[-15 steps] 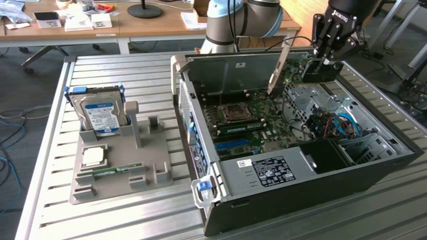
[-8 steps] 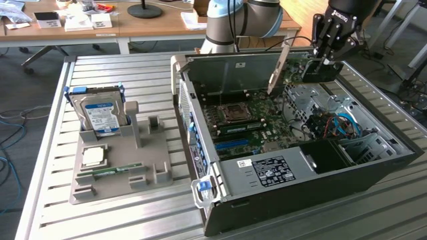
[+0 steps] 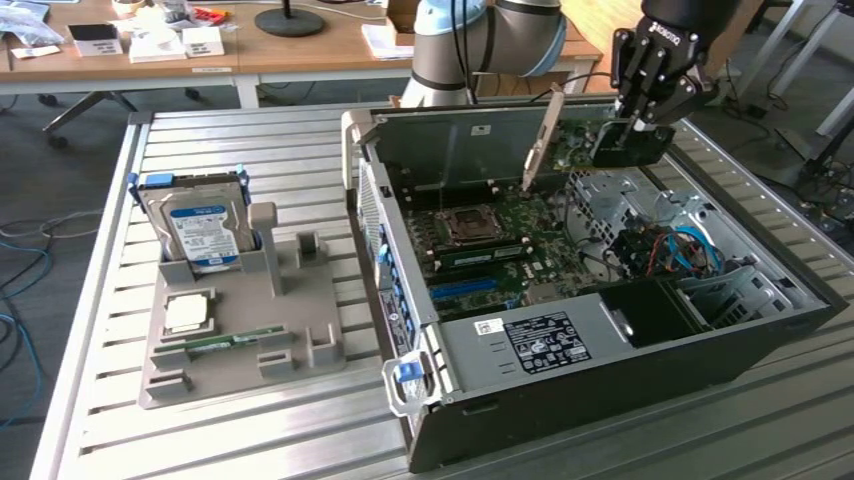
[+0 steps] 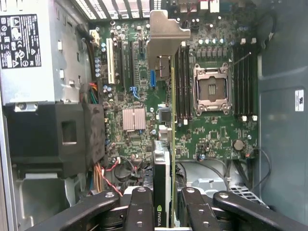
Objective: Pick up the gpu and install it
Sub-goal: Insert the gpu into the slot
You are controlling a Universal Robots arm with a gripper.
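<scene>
Silver metal slats are making up the tabletop [image 3: 254,150], and desks are standing behind it. An open computer case [image 3: 587,390] is lying on the slats. Beside it, a grey holder [image 3: 227,350] is carrying a hard drive [image 3: 200,235].

The hand [image 3: 638,125] is hanging over the far end of the case, and its fingers [image 4: 142,207] are clamped on the gpu [image 3: 571,140], one on each flat face. The picking up looks done. The step in hand looks like the fitting part: the card is hanging in the air over the motherboard [image 3: 521,240] and is not sitting in any slot yet.

I think this step is asking for great care. The card's bottom edge is needing to line up straight with one of the long slots [image 4: 129,62], and its end bracket [image 4: 166,33] is needing to meet the back wall of the case. I cannot tell which slot it is hanging over.

The gpu is looking thin and flat. In the wrist view it is showing edge on, with a black face, a thin green board edge and a shiny silver bracket at the far end. In the exterior view it is tilting a little.
</scene>
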